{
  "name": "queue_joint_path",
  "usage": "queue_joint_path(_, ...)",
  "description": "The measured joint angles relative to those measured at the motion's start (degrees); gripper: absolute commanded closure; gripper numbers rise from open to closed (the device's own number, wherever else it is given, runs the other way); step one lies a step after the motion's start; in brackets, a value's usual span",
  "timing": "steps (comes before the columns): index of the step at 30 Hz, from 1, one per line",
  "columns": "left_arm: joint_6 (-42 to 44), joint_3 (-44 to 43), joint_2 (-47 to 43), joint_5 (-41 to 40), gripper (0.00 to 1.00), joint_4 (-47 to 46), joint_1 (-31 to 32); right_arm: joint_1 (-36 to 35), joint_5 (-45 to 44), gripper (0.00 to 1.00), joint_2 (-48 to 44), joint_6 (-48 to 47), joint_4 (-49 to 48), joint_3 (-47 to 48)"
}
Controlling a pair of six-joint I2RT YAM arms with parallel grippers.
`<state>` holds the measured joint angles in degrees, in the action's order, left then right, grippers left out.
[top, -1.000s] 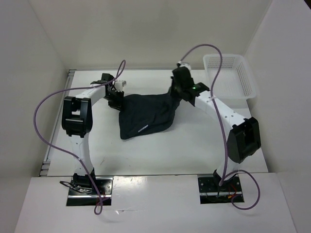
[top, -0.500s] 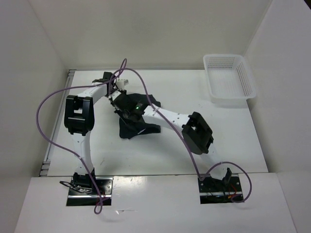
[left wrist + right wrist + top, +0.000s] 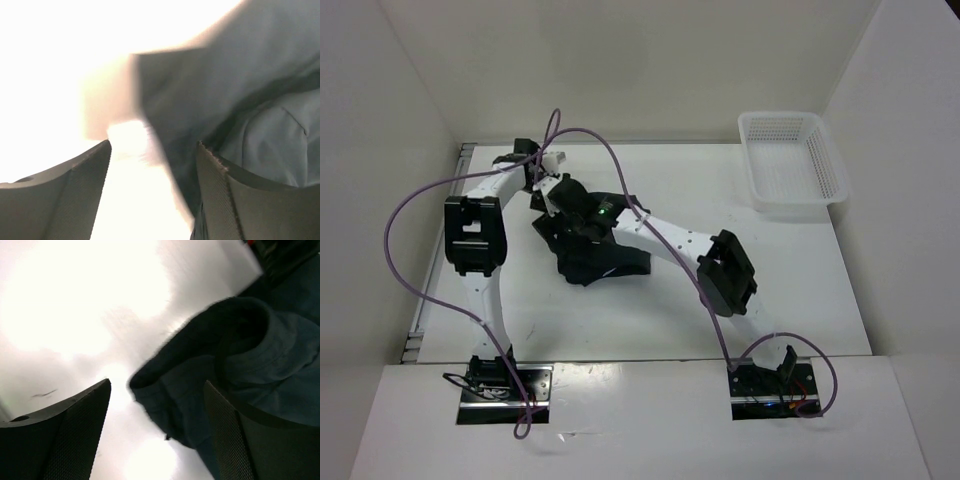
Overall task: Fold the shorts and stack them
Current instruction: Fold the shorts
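The dark shorts (image 3: 605, 262) lie folded into a compact bundle left of the table's middle. Both grippers hover at the bundle's far left end. My left gripper (image 3: 544, 196) stands open; in the left wrist view a blurred fabric edge of the shorts (image 3: 225, 85) hangs by the right finger (image 3: 225, 200), ungripped. My right gripper (image 3: 558, 224) reaches across from the right and is open too. In the right wrist view a rolled corner of the shorts (image 3: 240, 365) lies loose on the table between and beyond the fingers, and nothing is held.
A white mesh basket (image 3: 795, 205) stands at the far right corner. White walls close in the table on the left, back and right. Purple cables loop over both arms. The right arm's elbow (image 3: 725, 270) hangs over the table's right half.
The right arm swept from the right to the left, carrying the shorts' right half over onto the left half. Both grippers then opened and let go of the fabric.
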<state>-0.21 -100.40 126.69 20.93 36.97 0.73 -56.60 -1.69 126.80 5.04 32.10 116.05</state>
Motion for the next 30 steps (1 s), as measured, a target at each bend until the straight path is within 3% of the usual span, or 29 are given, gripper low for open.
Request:
queue_joint_path(4,-0.04,-3.69,-0.22,-1.29,0.23,0.39,-4.02,0.00,5.11,0.18,-3.74,0.24,-1.14,-0.57)
queue_joint_path(7,-0.07,-4.09,-2.73,-2.10,0.23,0.72,-6.34,0.17,5.11,0.18,-11.54,1.42,-5.29,-7.56)
queue_joint_path(13,-0.09,1.88,-15.32,0.31,0.24,1.64,-2.97,4.39,0.76,0.24,-25.83,6.01,-8.70,-22.53)
queue_joint_path(17,0.00,4.94,-20.02,2.10,0.23,3.93,2.86,8.17,-4.33,0.24,-26.25,8.31,-8.83,-32.26)
queue_joint_path(22,-0.02,8.39,-16.26,2.21,0.21,5.53,5.35,7.89,-6.97,0.19,-25.27,10.23,-6.56,-44.30)
queue_joint_path(30,-0.04,8.81,-11.43,0.81,0.26,5.03,6.25,7.67,-8.50,0.18,-25.62,13.94,-8.02,-50.03)
